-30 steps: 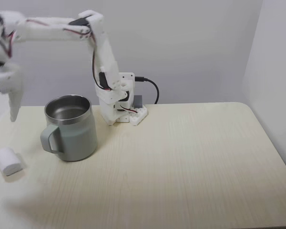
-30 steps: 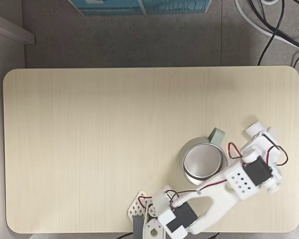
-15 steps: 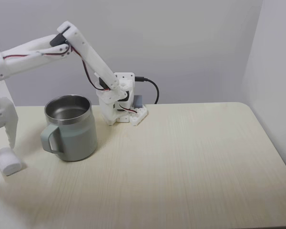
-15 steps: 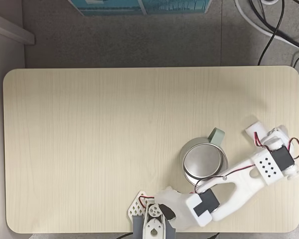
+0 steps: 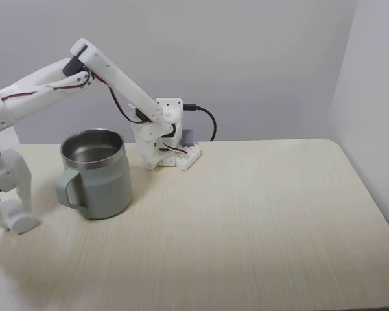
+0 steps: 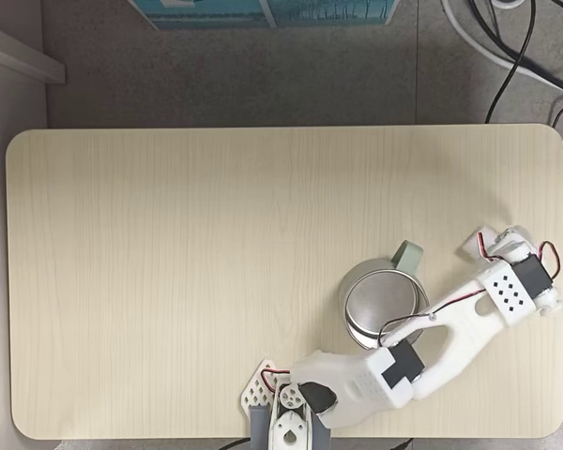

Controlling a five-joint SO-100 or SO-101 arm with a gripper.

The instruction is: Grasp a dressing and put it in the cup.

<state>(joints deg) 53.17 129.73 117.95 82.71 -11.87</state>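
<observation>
Fixed side view had the gripper [image 5: 11,217] down at table level at the far left, fingers [image 5: 24,188] straddling the dressing [image 5: 19,223]. Jaws stood apart, one on each side of the wad; whether they actually pressed on it I couldn't tell. The dressing sat on the table [image 5: 246,220], its white end showing just below the fingertips.

From the top-down fixed view, the gripper [image 6: 495,241] was near the right edge of the table [image 6: 169,281], with a bit of the dressing [image 6: 477,242] sticking out from under the wrist. Most of it was covered by the arm [image 6: 450,333], so grip state wasn't readable there either.

The cup [image 5: 97,173] stood upright just to the right of the gripper in the side view, handle [image 5: 68,188] facing the gripper, steel inside visible. In the top-down view the cup [image 6: 383,305] sat left of the gripper, apart from it, with the forearm passing beside its rim.

The arm reached out long and low from its base [image 5: 165,146] at the back of the table, elbow raised above the cup. A black cable [image 5: 207,120] ran from the base.
</observation>
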